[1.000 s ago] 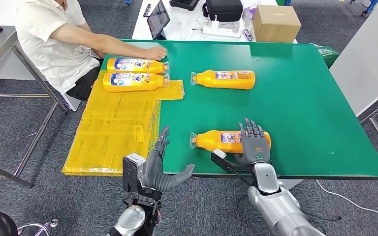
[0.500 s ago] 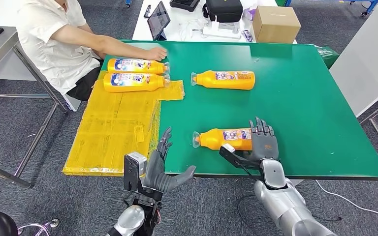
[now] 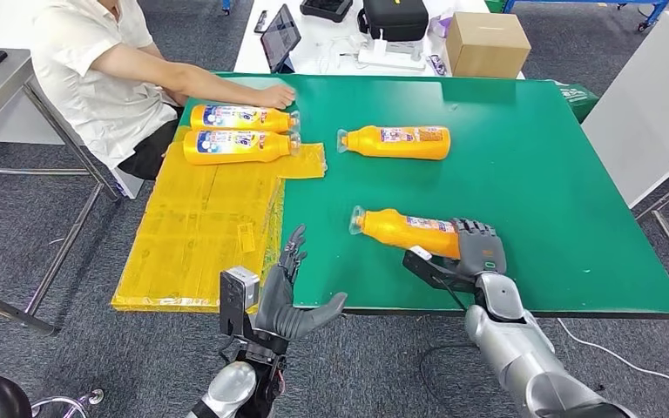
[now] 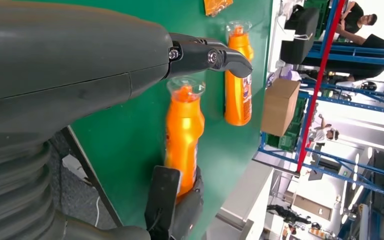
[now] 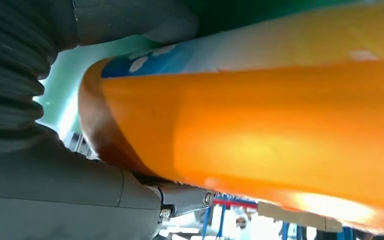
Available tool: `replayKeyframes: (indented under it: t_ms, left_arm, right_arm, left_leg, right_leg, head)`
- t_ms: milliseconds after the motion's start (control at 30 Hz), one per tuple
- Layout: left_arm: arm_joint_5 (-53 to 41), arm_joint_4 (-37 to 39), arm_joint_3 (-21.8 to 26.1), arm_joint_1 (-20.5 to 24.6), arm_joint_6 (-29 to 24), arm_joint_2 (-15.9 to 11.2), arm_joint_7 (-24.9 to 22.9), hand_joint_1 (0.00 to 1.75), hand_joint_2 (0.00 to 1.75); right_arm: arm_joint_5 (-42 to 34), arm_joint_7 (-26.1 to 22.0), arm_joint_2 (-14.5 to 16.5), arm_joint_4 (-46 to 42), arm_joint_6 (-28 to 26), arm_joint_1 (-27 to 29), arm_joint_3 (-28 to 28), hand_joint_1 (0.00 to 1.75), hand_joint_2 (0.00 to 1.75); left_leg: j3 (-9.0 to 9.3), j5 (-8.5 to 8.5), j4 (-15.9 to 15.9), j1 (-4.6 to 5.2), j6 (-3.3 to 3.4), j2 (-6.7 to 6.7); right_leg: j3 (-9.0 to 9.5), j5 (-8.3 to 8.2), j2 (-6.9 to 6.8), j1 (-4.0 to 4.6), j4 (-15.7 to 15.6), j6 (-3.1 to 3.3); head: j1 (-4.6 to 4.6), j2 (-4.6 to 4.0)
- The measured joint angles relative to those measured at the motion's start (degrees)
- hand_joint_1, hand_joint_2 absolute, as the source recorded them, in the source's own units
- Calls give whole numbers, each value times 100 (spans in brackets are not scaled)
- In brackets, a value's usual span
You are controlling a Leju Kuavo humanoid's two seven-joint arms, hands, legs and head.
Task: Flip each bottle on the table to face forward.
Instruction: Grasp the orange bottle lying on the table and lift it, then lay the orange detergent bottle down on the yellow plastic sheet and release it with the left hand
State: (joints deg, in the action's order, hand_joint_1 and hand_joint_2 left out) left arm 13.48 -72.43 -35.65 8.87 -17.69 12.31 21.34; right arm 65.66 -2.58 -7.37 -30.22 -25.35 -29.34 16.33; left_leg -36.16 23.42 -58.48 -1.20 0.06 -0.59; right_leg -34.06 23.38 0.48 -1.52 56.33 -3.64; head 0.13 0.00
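Nearby, person's hand (image 3: 276,93) touches far bottle (image 3: 242,116).

The right hand (image 3: 477,251) hides the near bottle's (image 3: 405,231) base

Four orange bottles on table: one near front edge (image 3: 405,232), one mid-table (image 3: 395,142), two side by side on yellow sheet (image 3: 239,117) (image 3: 237,146). One cardboard box (image 3: 487,42). One seated person (image 3: 96,70).
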Motion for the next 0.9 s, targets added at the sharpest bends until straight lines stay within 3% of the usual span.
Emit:
replayKeyframes:
  t_ms: [333,500,700,900]
  left_arm:
    - [32,0,0,20,22,-1,-2,0,175]
    - [136,0,1,20,3,-3,39,0,175]
    - [713,5,14,8,-63,-4,91,0,175]
    - [1723,43,65,-75,1,-2,-114,0,175]
  right_arm:
    - [-350,-390,-32,49,139,6,-184,174,175]
    - [-972,-1075,-20,38,140,83,-340,174,175]
    - [-2229,-2101,234,-560,225,481,-479,175,175]
    - [-3133,-2346,612,-1673,220,1111,-352,174,175]
  left_leg:
    - [21,2,0,0,0,1]
    - [28,8,0,-1,-3,6]
    - [31,12,1,-5,-6,15]
    - [-11,4,2,-7,-7,8]
  right_leg:
    - [15,2,1,1,-1,1]
    - [25,1,3,2,-1,2]
    - [24,0,17,7,1,3]
    - [-9,-1,14,10,7,4]
  head:
    - [1,0]
    - [2,0]
    - [0,0]
    - [-2,0]
